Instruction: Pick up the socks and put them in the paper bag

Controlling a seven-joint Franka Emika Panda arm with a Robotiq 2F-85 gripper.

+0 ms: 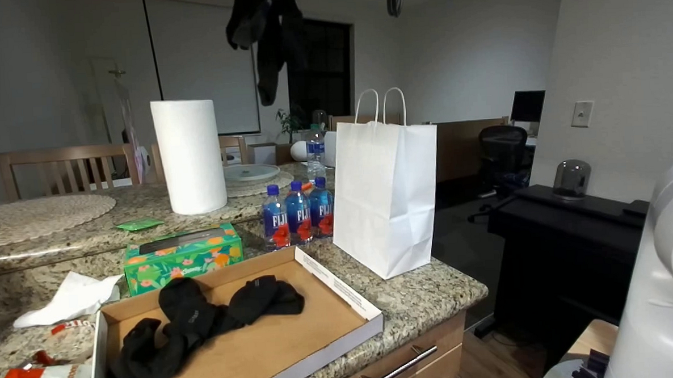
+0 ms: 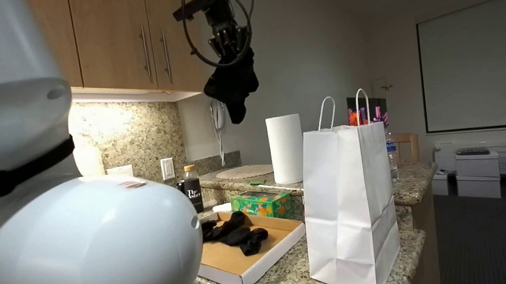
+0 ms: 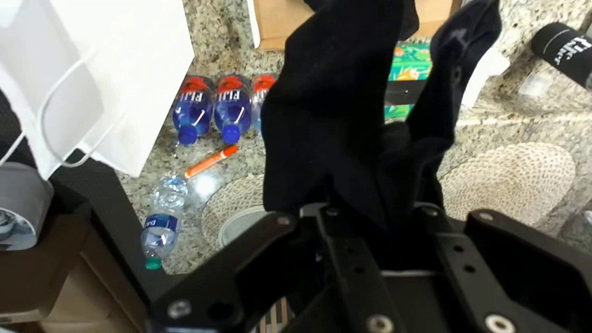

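Apparently, you are at the transfer step; next, you should carry the floppy black fabric socks (image 3: pixel 323 106) into the tall white paper bag (image 1: pixel 379 193), standing near the corner of the speckled granite counter (image 1: pixel 454 289). Your black fingers (image 3: pixel 354 268) stand slightly apart, gripping these socks; other black socks (image 1: pixel 197 320) lie in the shallow cardboard tray (image 1: pixel 286 339).

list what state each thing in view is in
Held socks, hanging limp, number unclear
Pincer, shut on them
Cardboard tray, open-topped, lying flat
Tray socks, bunched inside
Paper bag, standing upright, contents unclear
Fiji bottles, upright, capped
Green-capped bottle, upright
Paper towel roll, upright
Cabinet doors, shut
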